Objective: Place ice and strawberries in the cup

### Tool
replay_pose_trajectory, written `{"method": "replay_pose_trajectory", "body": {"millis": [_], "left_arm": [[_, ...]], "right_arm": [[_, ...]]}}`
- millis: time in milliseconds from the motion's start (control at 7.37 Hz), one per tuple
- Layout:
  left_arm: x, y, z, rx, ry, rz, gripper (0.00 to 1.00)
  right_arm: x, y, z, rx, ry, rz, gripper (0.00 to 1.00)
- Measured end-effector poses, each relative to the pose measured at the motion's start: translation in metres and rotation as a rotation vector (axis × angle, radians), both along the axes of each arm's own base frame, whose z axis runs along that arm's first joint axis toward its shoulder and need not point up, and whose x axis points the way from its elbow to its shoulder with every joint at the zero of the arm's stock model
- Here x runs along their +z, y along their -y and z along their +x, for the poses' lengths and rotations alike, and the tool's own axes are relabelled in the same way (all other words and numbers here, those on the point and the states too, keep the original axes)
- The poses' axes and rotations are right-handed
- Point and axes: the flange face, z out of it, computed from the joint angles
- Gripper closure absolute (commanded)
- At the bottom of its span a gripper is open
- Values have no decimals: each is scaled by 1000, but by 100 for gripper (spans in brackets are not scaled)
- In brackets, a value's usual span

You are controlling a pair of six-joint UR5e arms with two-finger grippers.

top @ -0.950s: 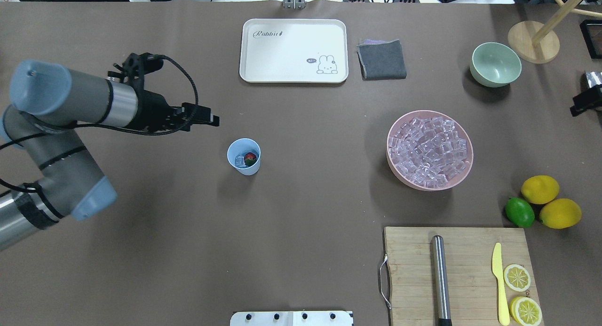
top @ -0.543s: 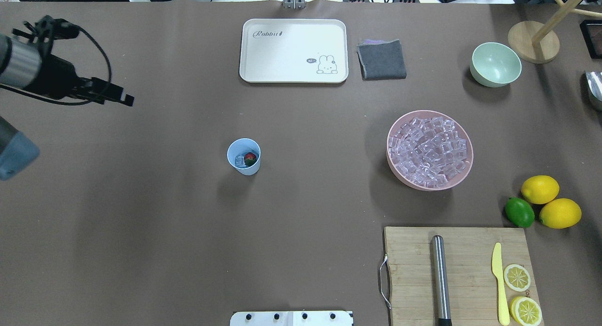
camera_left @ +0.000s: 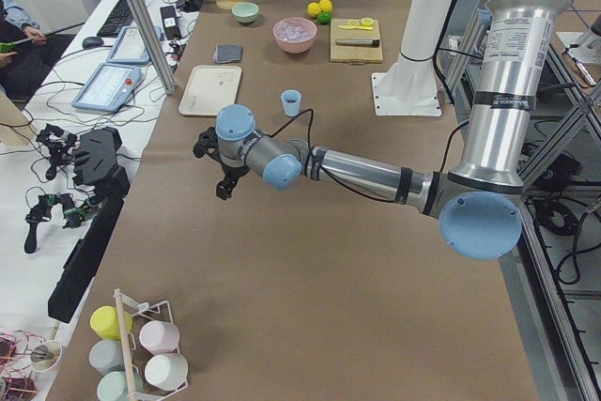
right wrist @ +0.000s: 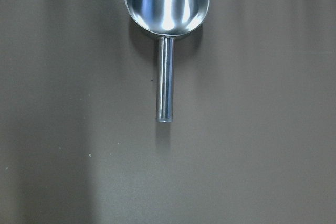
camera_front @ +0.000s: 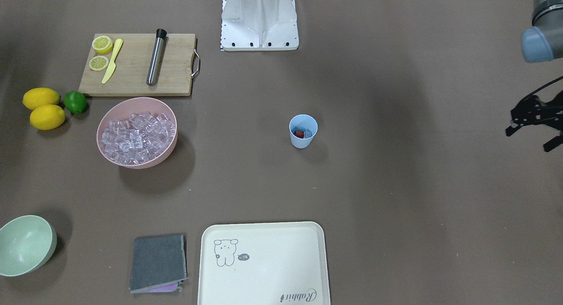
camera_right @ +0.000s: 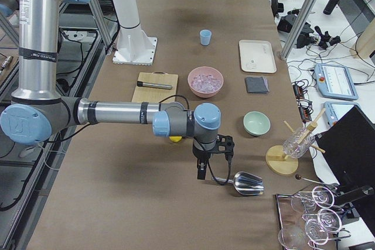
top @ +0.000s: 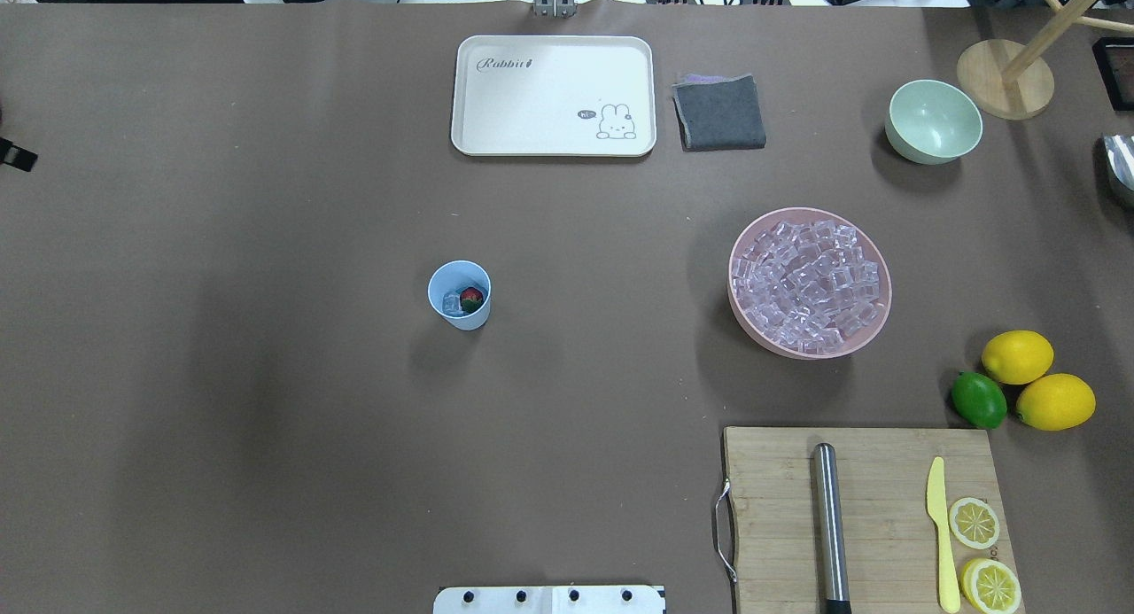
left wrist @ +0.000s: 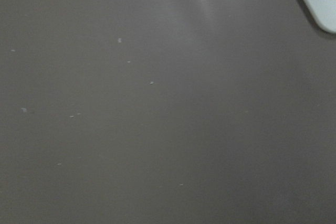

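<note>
The small light-blue plastic cup (top: 459,295) stands on the brown counter (top: 266,437) holding the red strawberry (top: 472,299) beside a clear ice cube (top: 451,305), left claw (camera_left: 223,183) and right claw (camera_right: 200,171) well away from it (their spread I cannot tell).

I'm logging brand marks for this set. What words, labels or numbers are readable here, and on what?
"Rabbit": in script on a corner of the cream tray.
The speech bubble beside the tray's rabbit drawing: too small to read.
No other text is legible.
</note>
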Motion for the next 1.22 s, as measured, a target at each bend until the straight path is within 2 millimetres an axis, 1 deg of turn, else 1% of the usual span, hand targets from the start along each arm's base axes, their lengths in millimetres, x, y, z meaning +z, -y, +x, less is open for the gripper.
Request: {"method": "replay_pose_trajectory", "body": {"millis": [136,271,407,543,679,814,950,1222], "left_arm": [[17,-1,-47,25,51,0,1],[37,-9,-85,42,88,-5,1],[64,-26,-108,52,132,-23,1],[88,-43,-123,45,190,-45,1],[101,-54,-139,22,231,-56,1],[108,-59,-149,1,238,-71,1],[113,-61,-153,-11,234,-85,1],[124,-67,-154,-14,232,-109,1]], "right_arm": [[2,-1,0,0,0,-5,0],[3,-2,0,1,2,-7,0],[3,-3,0,1,10,-7,0],[2,-3,-1,0,18,-7,0],[2,-3,-1,0,22,-6,0],[2,-3,-1,0,24,-6,0],[1,-3,-1,0,25,-5,0],[0,-3,-1,0,26,-2,0]]}}
